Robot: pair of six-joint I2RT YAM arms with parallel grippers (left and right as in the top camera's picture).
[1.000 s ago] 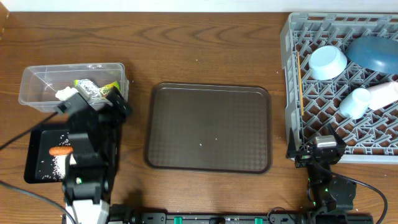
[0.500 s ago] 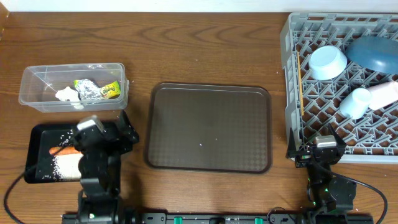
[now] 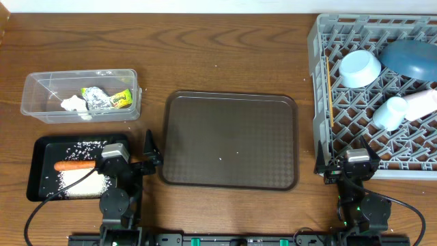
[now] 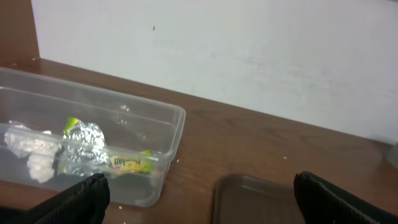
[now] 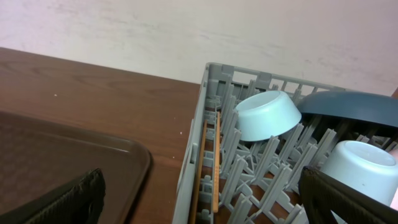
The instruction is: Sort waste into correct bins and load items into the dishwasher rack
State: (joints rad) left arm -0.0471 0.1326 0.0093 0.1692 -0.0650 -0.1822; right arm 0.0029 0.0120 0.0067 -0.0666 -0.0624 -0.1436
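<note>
The clear tub (image 3: 37,87) at the left holds the crumpled silver-white wrapper (image 3: 93,99) and the yellow-green packet (image 3: 121,99); both also show in the left wrist view (image 4: 84,140). The black tray (image 3: 41,147) below it holds the rice (image 3: 82,183) and the carrot (image 3: 74,165). The grey rack (image 3: 321,82) at the right holds the dark-blue bowl (image 3: 410,58), the light-blue bowl (image 3: 360,68), a pale-blue cup, a pinkish cup and chopsticks (image 5: 216,158). My left gripper (image 3: 147,160) is open and empty beside the black tray. My right gripper (image 3: 347,164) is open and empty at the rack's front corner.
The brown serving tray (image 3: 229,140) lies in the middle of the wooden table, with nothing on it. A white wall runs along the table's far edge.
My left arm has drawn back from the clear tub toward the table's front edge and folded low beside the black tray. The right arm has not moved.
</note>
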